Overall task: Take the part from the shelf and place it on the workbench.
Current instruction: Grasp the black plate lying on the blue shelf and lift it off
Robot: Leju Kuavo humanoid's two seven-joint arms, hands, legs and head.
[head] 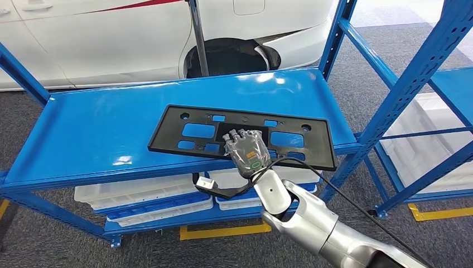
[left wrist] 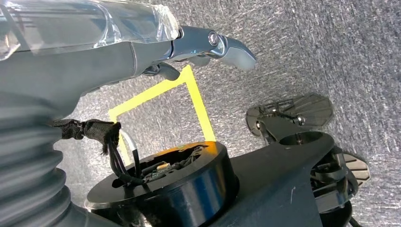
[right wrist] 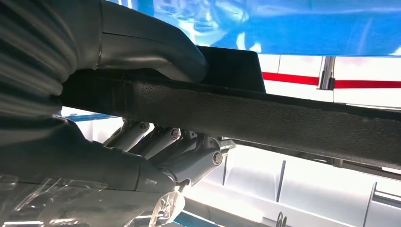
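Head view, part: you see the black flat part [head: 245,135], a long panel with rectangular cut-outs, held in the air over the top deck of the blue shelf [head: 100,128], its near edge reaching the deck's front lip.
Head view, right hand: your right hand [head: 247,148] lies over the middle of the part's near edge, with the silver arm rising to it from the lower right.
Head view, surroundings: a white car [head: 111,39] stands behind the shelf, white bins [head: 139,192] sit on the lower deck, and yellow floor tape [head: 223,230] shows beneath.
Left wrist view, left hand: your left hand [left wrist: 208,45] hangs over grey carpet [left wrist: 307,47] with nothing in it; its visible fingers reach out straight, but you cannot tell how far they are spread. Yellow tape marks a corner on the carpet.
Right wrist view, grip: your right hand [right wrist: 156,113] holds the part [right wrist: 283,118] by its edge, with the thick thumb [right wrist: 156,42] pressed on one face and the lighter fingers [right wrist: 189,158] curled against the other.
Right wrist view, background: blue shelf surface lies past the part, alongside white car bodywork with a red stripe.
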